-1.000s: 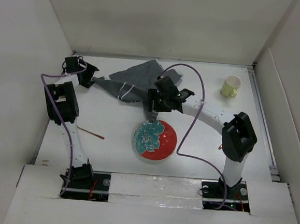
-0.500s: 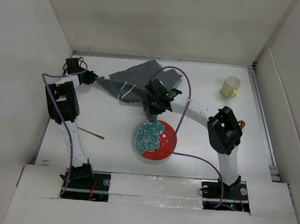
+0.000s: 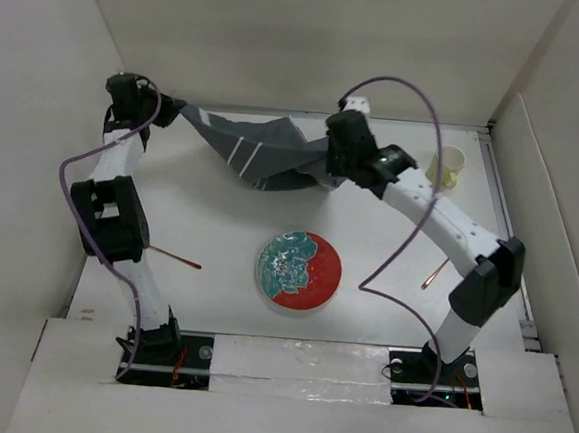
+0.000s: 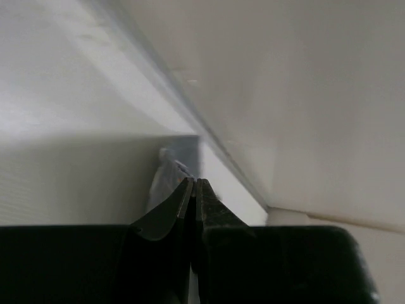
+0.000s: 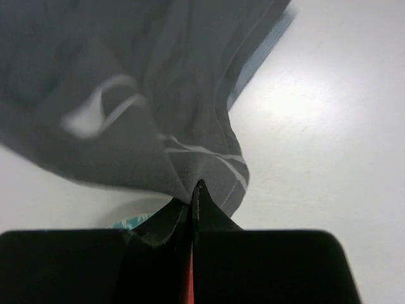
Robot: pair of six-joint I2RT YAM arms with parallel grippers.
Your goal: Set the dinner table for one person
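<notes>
Your left claw (image 3: 170, 108) and right claw (image 3: 326, 165) each pinch an edge of the grey striped cloth (image 3: 260, 149), with the jaws pressed fully together on the fabric. The cloth hangs between them as a sagging span. I cannot tell whether its lowest fold touches the surface. In my judgement, you hold it at two separated points so it can be spread flat as a place mat rather than dropped in a heap.

The dinner table (image 3: 219, 221) lies beneath everything and fills the floor of the white enclosure. The plate (image 3: 298, 269) sits near its middle. From the plate, the cloth is at 12 o'clock, the cup (image 3: 446, 167) at 2 o'clock, a brown stick (image 3: 174, 258) at 9 o'clock and a copper-toned utensil (image 3: 432, 279) at 3 o'clock.

Only the overhead view shows the span and the layout. The right wrist view confirms the bite: the right claw (image 5: 193, 190) gathers a fold of cloth (image 5: 158, 95), with a teal sliver of plate (image 5: 130, 221) below it. The left wrist view shows the left claw (image 4: 195, 183) closed, with only a pale scrap of fabric (image 4: 168, 174) beside the wall.
</notes>
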